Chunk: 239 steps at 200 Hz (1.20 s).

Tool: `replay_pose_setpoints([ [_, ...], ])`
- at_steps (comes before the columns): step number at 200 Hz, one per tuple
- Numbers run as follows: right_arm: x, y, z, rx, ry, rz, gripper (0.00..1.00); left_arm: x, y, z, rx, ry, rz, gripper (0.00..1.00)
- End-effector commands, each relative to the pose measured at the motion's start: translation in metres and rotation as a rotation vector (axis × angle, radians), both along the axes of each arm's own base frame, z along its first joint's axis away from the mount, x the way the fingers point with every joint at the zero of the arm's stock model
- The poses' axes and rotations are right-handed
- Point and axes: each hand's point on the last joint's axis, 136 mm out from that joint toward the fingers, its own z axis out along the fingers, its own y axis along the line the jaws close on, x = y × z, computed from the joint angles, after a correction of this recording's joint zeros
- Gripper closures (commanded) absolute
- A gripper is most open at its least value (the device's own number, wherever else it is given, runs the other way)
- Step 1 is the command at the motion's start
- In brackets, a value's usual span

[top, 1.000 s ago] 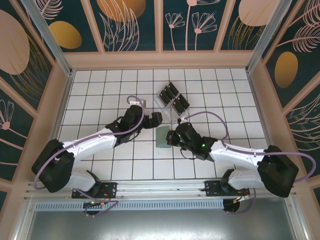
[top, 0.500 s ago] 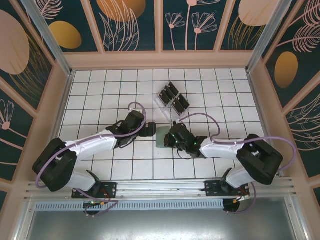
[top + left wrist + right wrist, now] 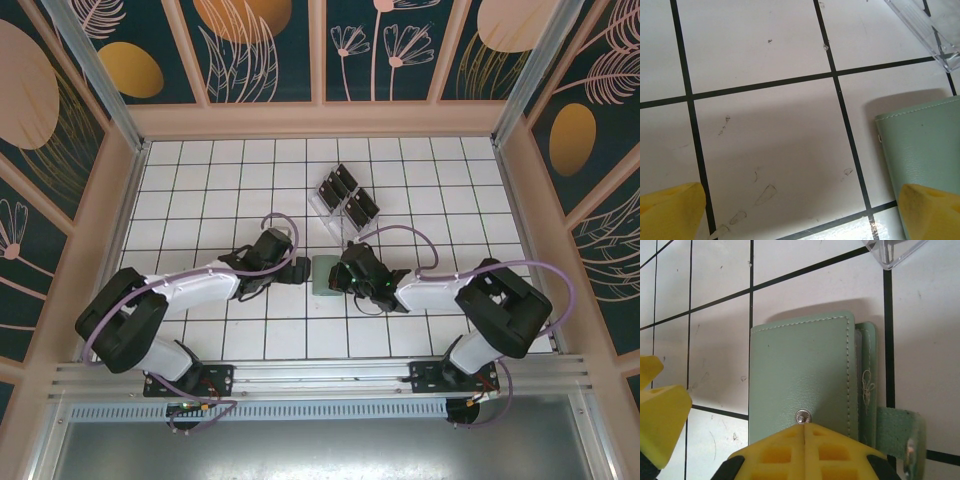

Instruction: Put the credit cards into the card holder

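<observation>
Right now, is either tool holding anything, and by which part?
Nothing is held. The right tool is shut, tips together above the card holder by its snap; the left tool stands open at its edge.

Your right hand (image 3: 805,434) hides the near edge of the card holder (image 3: 800,370) in its wrist view; the left wrist view crops the holder and the clear rack (image 3: 935,32) at the frame's right. Toward the worktop's far edge, the credit cards (image 3: 346,196) are plain to see.
</observation>
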Motion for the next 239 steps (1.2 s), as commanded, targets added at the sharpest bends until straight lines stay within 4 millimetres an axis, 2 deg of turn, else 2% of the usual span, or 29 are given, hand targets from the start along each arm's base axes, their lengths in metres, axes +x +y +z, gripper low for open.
replay_pose_setpoints([
  [1, 0.001, -0.001, -0.007, -0.004, 0.000, 0.002, 1.00, 0.004, -0.006, -0.002, 0.001, -0.014, -0.031, 0.02],
  [72, 0.004, -0.004, -0.010, -0.008, 0.003, -0.008, 1.00, 0.023, -0.027, 0.004, -0.020, -0.046, -0.065, 0.02],
  [115, 0.004, -0.006, -0.011, -0.007, 0.003, -0.012, 1.00, 0.026, -0.036, -0.001, -0.023, -0.036, -0.088, 0.02],
  [196, 0.004, -0.005, -0.011, -0.001, 0.005, -0.016, 1.00, 0.033, -0.040, -0.011, 0.013, -0.052, -0.091, 0.01],
  [239, 0.003, 0.000, -0.002, 0.019, 0.006, 0.007, 1.00, 0.032, -0.030, -0.019, 0.100, -0.071, -0.058, 0.02],
])
